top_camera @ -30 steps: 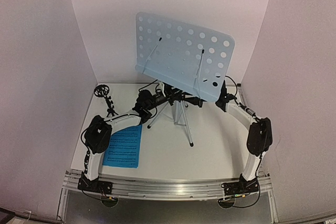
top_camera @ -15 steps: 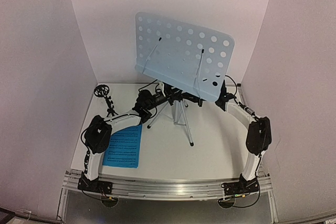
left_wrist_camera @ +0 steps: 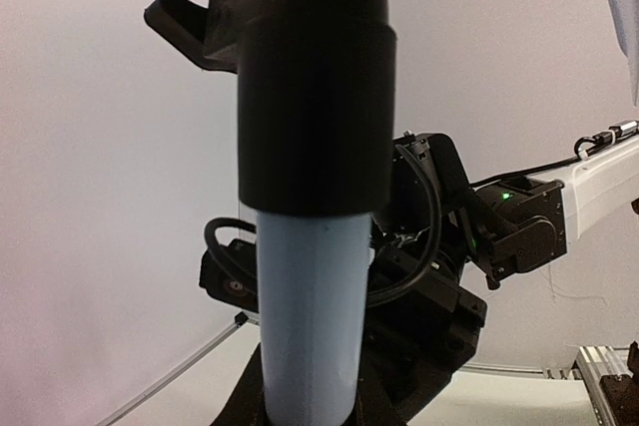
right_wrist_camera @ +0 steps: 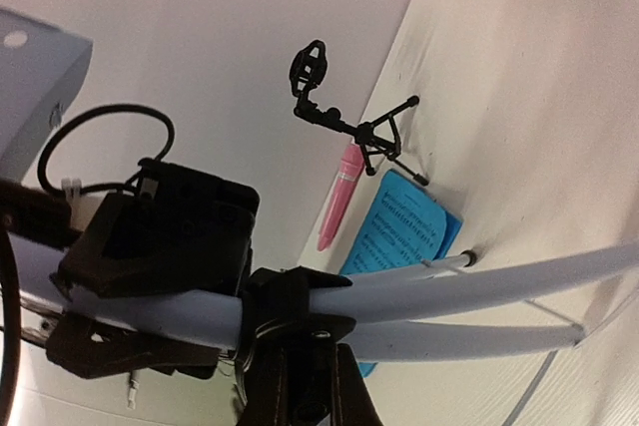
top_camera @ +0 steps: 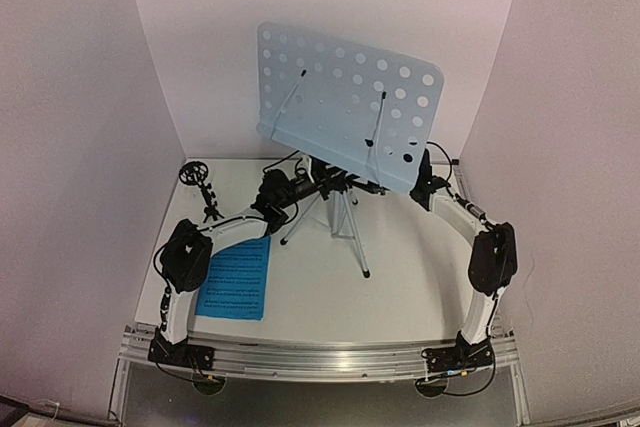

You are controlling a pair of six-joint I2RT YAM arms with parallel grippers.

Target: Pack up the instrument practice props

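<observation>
Pale-blue and upright, the stand's post sits at both arms: right fingers seemingly pinched on its leg collar, left fingers' gap hidden.

Music stand w/ perforated pale-blue desk: 1.
Silver legs under it: 3.
Black-tipped pale wire page-holders on desk: 2.
Black tripod mic stand: 1, left of music stand.
Pink mic: 1, same side.
Blue music sheets: approx. 2, stacked, front-left of music stand; lower one shows only as offset edge.
Robot arms: 2, L arm, R arm, one each side of music stand.
</observation>
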